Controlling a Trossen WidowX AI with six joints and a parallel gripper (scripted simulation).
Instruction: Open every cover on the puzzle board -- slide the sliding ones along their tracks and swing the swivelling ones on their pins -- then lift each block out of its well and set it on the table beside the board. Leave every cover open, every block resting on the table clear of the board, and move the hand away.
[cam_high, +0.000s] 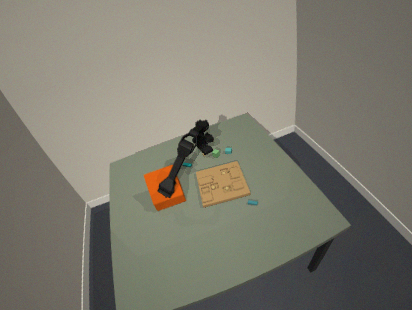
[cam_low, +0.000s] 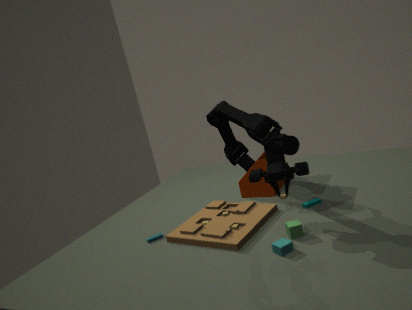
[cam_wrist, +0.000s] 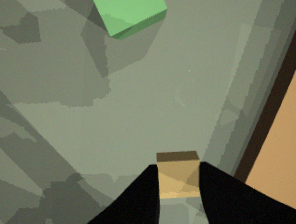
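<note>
My gripper (cam_high: 204, 154) (cam_low: 283, 194) (cam_wrist: 177, 171) is shut on a small tan block, which shows between the fingertips in the wrist view. It holds the block a little above the table, off the board's edge on the green cube's side. The wooden puzzle board (cam_high: 220, 199) (cam_low: 259, 215) (cam_wrist: 279, 160) lies flat, with raised cover panels and dark-edged openings. Small pale blocks show in three openings: one block (cam_high: 214, 187) (cam_low: 225, 213), another block (cam_high: 224, 171) (cam_low: 205, 222) and a third block (cam_high: 227, 188) (cam_low: 235, 226). Cover positions are too small to tell exactly.
A green cube (cam_high: 216, 153) (cam_low: 294, 229) (cam_wrist: 132, 15) and a teal block (cam_high: 228, 150) (cam_low: 283, 247) stand beside the board. One teal bar (cam_high: 187, 164) (cam_low: 311, 203) lies near the orange box (cam_high: 169, 201) (cam_low: 255, 189); another teal bar (cam_high: 253, 202) (cam_low: 155, 238) lies on the table beside the board's corner, on the side away from the box.
</note>
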